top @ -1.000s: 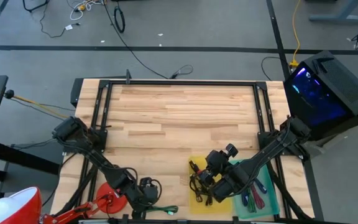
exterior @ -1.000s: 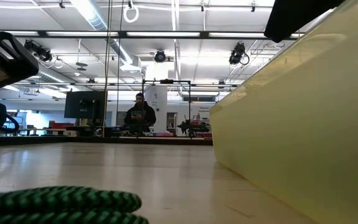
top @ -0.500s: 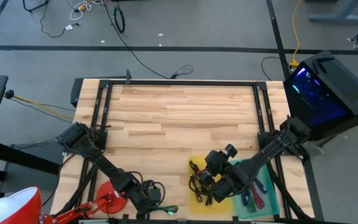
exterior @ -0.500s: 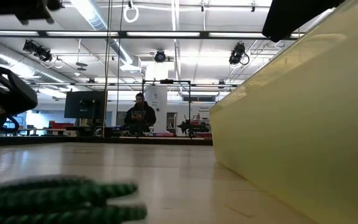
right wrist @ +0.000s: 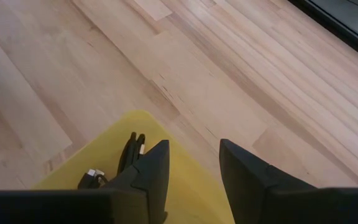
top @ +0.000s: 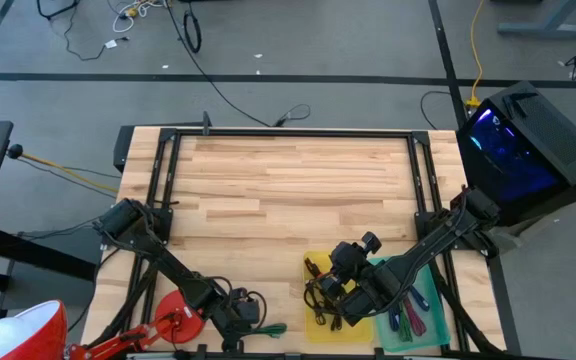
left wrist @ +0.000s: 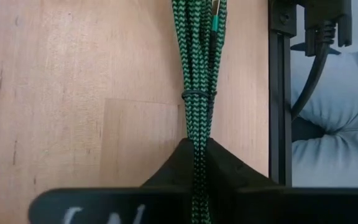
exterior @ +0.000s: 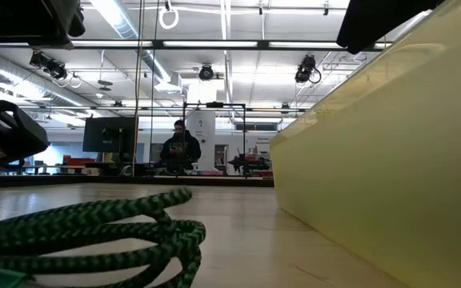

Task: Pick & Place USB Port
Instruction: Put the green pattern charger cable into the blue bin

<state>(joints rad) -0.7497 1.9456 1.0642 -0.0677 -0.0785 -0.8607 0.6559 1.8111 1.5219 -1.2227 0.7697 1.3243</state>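
Green cable pinched in left tool, near table edge.

Wooden table, light planks, black metal frame running round its edges. Red lamp base near the front left corner; its red shade sits off the table beyond that corner. Black computer case with blue-purple glow beside the table's right edge. Grey floor behind the back edge, loose black cables, one yellow cable. Low view: a person stands far back in the room; ceiling strip lights.
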